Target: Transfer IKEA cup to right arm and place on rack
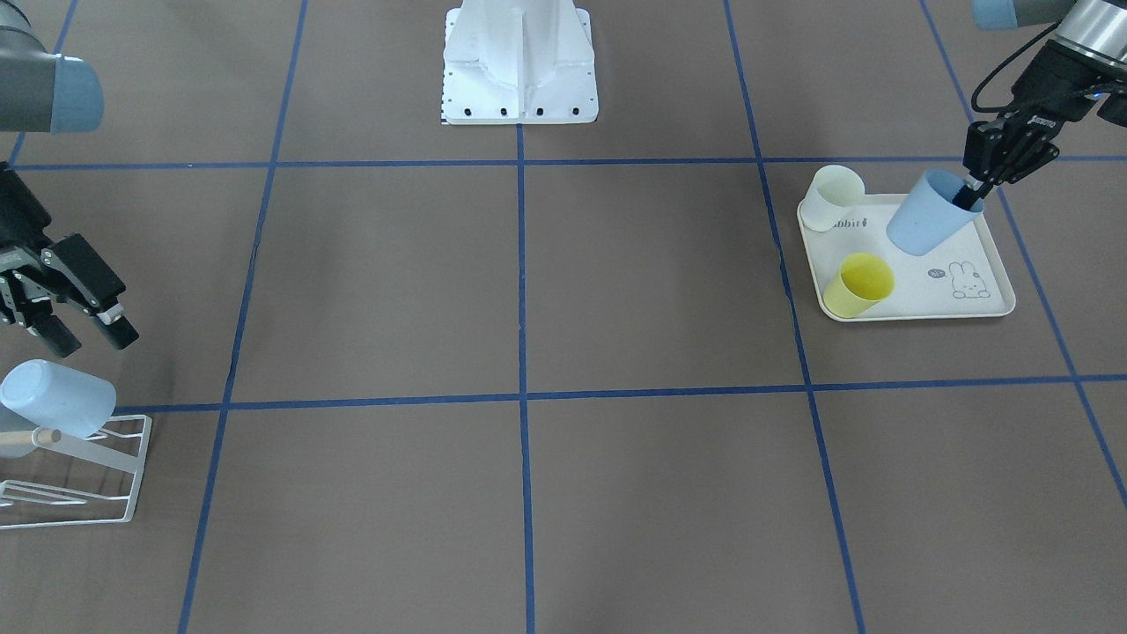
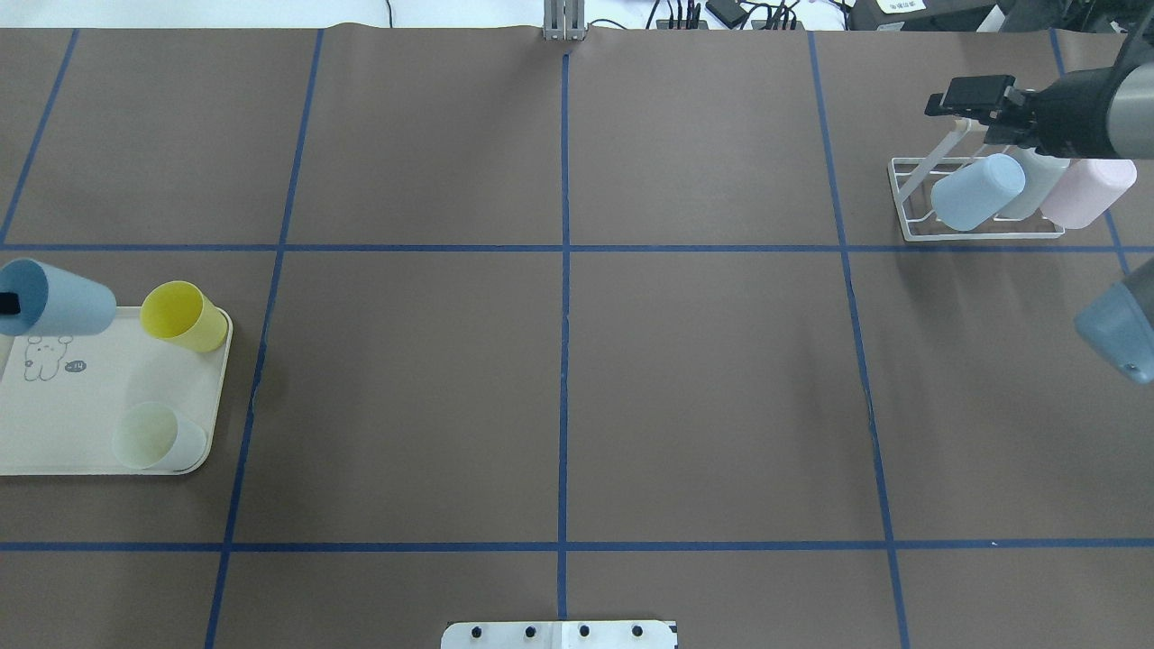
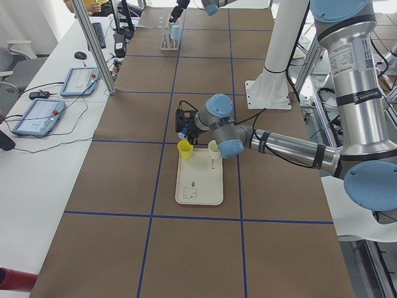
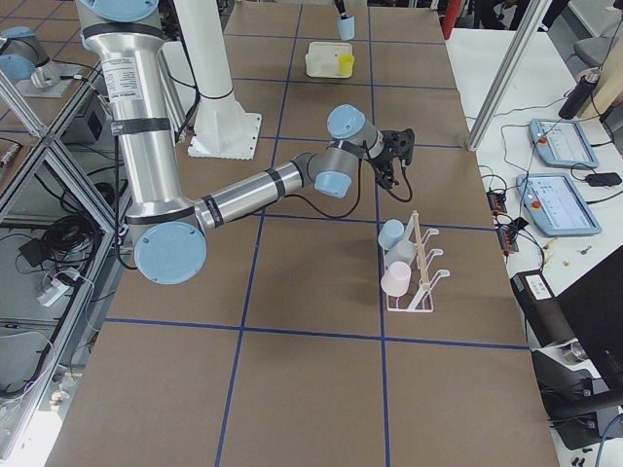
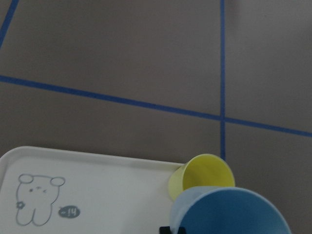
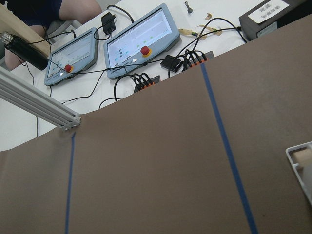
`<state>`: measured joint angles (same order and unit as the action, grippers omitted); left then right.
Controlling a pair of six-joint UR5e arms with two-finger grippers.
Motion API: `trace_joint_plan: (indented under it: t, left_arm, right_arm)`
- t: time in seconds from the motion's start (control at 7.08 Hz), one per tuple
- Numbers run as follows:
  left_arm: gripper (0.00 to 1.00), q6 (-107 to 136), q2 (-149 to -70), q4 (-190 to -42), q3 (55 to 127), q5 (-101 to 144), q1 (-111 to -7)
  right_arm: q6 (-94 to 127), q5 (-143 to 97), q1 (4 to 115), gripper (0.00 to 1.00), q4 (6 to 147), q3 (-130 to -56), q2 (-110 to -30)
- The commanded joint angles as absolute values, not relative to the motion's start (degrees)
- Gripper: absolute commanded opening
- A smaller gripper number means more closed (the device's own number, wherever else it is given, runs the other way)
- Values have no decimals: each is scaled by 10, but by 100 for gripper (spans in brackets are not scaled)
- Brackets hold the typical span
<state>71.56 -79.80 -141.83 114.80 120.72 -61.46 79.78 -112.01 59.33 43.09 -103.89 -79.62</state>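
The IKEA cup (image 1: 931, 214) is blue and tilted on its side over the far corner of the cream rabbit-print tray (image 1: 993, 302). My left gripper (image 1: 975, 192) is shut on its rim, one finger inside the mouth. The left wrist view shows the cup's open mouth (image 5: 229, 213) close below the camera. At the other end of the table the white wire rack (image 2: 912, 225) carries a light blue cup (image 2: 978, 191), a whitish one and a pink cup (image 2: 1089, 191). My right gripper (image 1: 85, 335) is open and empty just behind the rack (image 1: 84, 493).
A yellow cup (image 1: 858, 284) and a white cup (image 1: 832, 198) stand on the tray. The robot's white base (image 1: 519, 62) stands at the middle of the near edge. Tablets and cables lie beyond the table's far edge (image 6: 136, 46).
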Motion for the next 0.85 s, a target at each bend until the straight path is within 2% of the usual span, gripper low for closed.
trace_joint_plan:
  t: [0.0, 0.42, 0.71]
  left_arm:
    - [0, 927, -946, -1420, 1130, 1208, -611]
    - [0, 1126, -1137, -1453, 1068, 1191, -520]
    - [0, 1224, -1163, -1606, 1029, 1159, -501]
  right_arm:
    - [939, -1121, 559, 100, 431, -1069, -755]
    - [1090, -1121, 507, 100, 424, -1096, -697]
    - [1233, -1117, 483, 100, 423, -1128, -659]
